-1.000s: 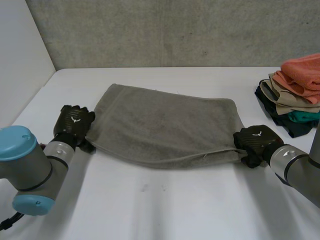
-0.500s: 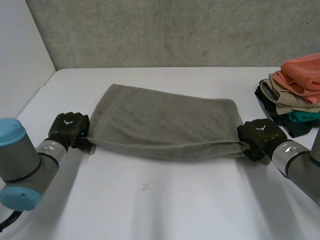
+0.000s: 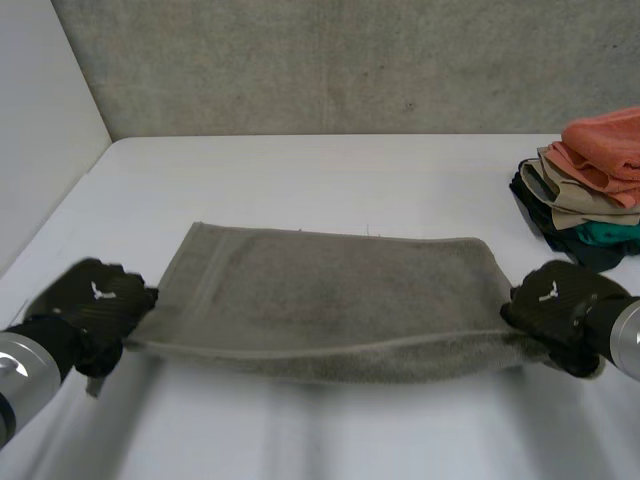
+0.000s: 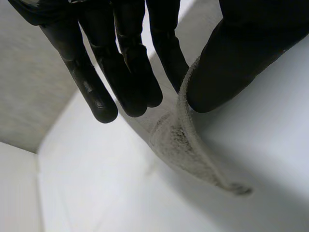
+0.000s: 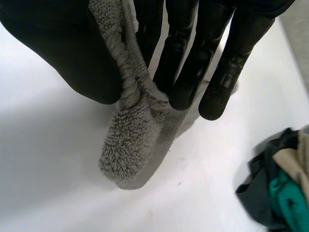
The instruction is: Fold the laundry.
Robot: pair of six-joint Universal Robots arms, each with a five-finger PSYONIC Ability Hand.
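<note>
From where I stand, the grey towel [image 3: 330, 300] lies stretched across the near half of the white table [image 3: 320, 170], already doubled over, with a robot hand at each end. The left robot hand [image 3: 95, 300] pinches the towel's near left corner between its thumb and straight fingers. The right robot hand [image 3: 560, 305] does the same at the near right corner, where its wrist view shows thick doubled layers clamped together. I take it the hands are set so wide apart to pull the cloth taut between them, which makes the near edge straight and the layers line up. The far edge rests on the table; the near edge looks slightly lifted. At the table's right side, a pile of folded clothes [image 3: 585, 190] sits apart from the towel, probably where finished pieces go, leaving room to work.
</note>
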